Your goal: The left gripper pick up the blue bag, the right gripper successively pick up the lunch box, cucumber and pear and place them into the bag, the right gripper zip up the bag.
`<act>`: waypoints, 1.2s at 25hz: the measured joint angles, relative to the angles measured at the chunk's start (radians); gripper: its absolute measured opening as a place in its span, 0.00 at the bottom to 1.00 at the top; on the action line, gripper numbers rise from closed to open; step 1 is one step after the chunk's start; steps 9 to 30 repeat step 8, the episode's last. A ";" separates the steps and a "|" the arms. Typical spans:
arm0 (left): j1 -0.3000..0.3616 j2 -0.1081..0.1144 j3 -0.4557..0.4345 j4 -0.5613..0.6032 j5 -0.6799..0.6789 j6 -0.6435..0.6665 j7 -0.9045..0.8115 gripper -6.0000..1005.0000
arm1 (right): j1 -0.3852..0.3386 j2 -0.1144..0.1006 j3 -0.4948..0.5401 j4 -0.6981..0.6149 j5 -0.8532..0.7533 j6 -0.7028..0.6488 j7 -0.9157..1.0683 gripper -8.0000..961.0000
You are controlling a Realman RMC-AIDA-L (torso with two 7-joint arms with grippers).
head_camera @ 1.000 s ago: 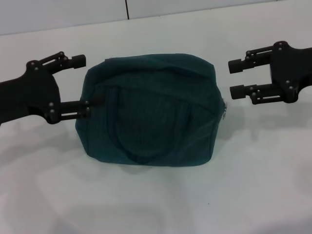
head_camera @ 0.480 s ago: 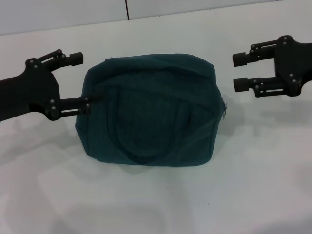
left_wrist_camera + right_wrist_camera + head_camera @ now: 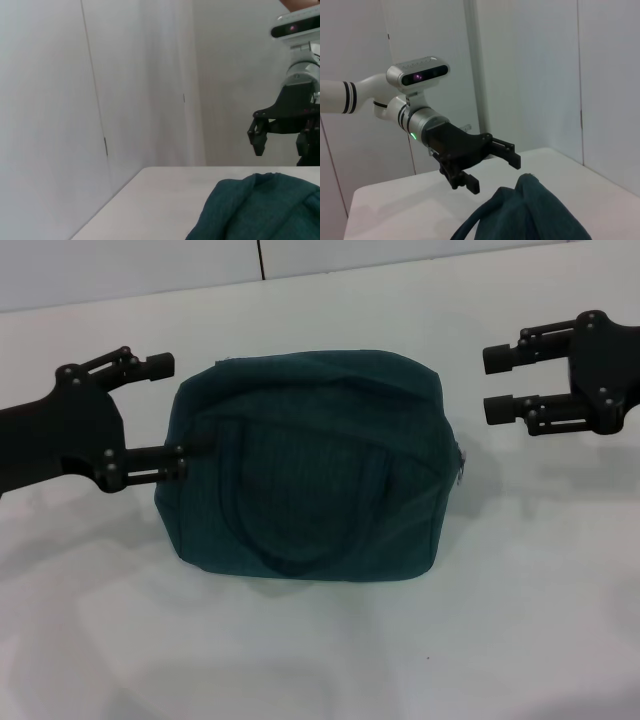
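While the large dark teal-blue fabric bag lies on its side in the middle of the white surface, I see both of my black two-finger hands flanking it. One padded handle of the bag curves in a loop across its upward-facing panel, and a small metal zipper pull shows at the bag's right end. My left hand sits at the bag's left end with its fingers spread wide: the farther finger reaches level with the bag's far upper corner without touching it, and the nearer finger's tip hovers over the bag's left side about where the handle begins. From the right wrist camera that same left hand appears spread apart just beyond a raised fold of the bag. My right hand hangs off the bag's far right corner, clear of the fabric, its two fingers set wide apart and pointing toward the bag, holding nothing. The left wrist camera shows it above and beyond the bag's teal edge.
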 joint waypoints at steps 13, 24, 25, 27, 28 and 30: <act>0.000 0.000 -0.004 0.006 0.000 0.036 -0.002 0.88 | -0.001 0.002 0.000 0.000 -0.023 -0.013 0.000 0.59; 0.000 0.000 -0.004 0.006 0.000 0.036 -0.002 0.88 | -0.001 0.002 0.000 0.000 -0.023 -0.013 0.000 0.59; 0.000 0.000 -0.004 0.006 0.000 0.036 -0.002 0.88 | -0.001 0.002 0.000 0.000 -0.023 -0.013 0.000 0.59; 0.000 0.000 -0.004 0.006 0.000 0.036 -0.002 0.88 | -0.001 0.002 0.000 0.000 -0.023 -0.013 0.000 0.59; 0.000 0.000 -0.004 0.006 0.000 0.036 -0.002 0.88 | -0.001 0.002 0.000 0.000 -0.023 -0.013 0.000 0.59; 0.000 0.000 -0.004 0.006 0.000 0.036 -0.002 0.88 | -0.001 0.002 0.000 0.000 -0.023 -0.013 0.000 0.59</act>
